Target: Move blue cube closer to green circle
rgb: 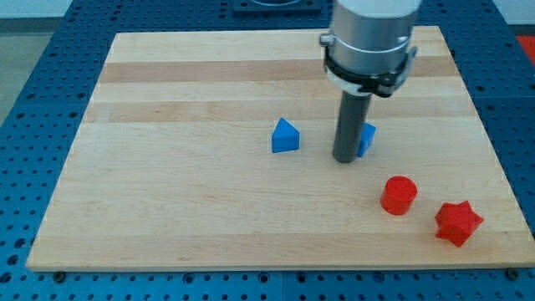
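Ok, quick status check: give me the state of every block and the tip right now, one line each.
my tip: down on the board, right against the blue cube's left side.
blue cube: partly hidden behind the rod, sitting flat.
blue triangular block: alone left of the rod, untouched.
red cylinder: upright, apart from the others.
red star: flat near the board's lower right corner.
green circle: not visible.

A blue triangular block lies mid-board, with a red cylinder and red star lower right.

Pale grey cylindrical arm housing, black clamp ring beneath, straight dark grey rod, my tip blunt and round
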